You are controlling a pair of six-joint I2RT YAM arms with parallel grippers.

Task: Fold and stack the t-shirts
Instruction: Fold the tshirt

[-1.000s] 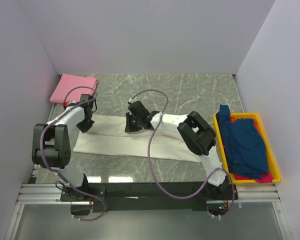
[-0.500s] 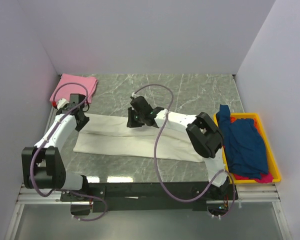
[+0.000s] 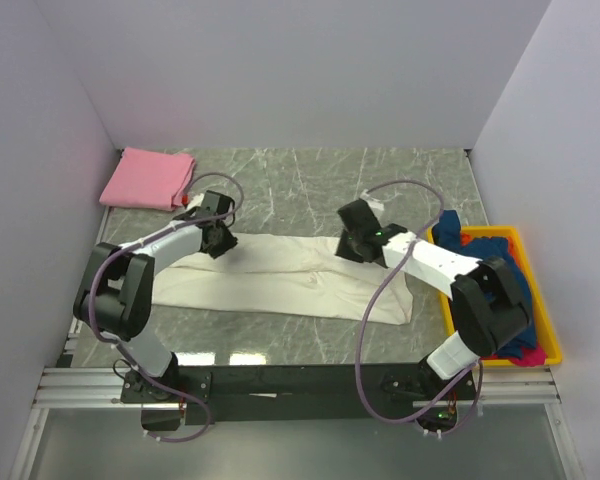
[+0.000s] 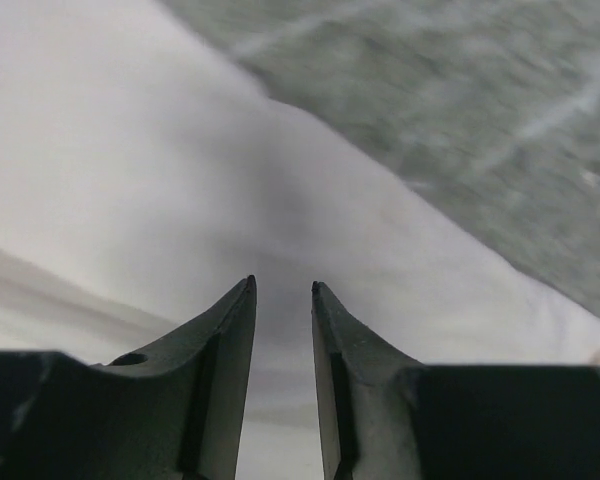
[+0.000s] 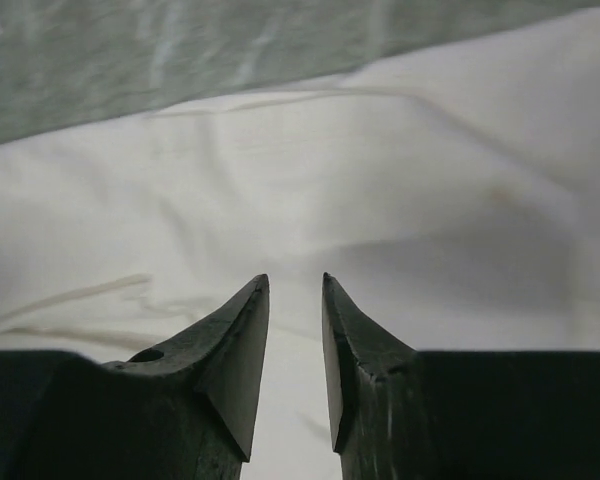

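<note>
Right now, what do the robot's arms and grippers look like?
The left arm and right arm have white tube-shaped links and chunky black joints, each with a thin purple cable looping along it. The left gripper and right gripper each have two black fingers tapering to pointed tips.

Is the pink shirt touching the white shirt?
Apart. The top view shows bare marble table between the pink shirt and the white shirt.

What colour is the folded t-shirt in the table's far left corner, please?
The folded t-shirt is pink; the top external view shows it best.
</note>
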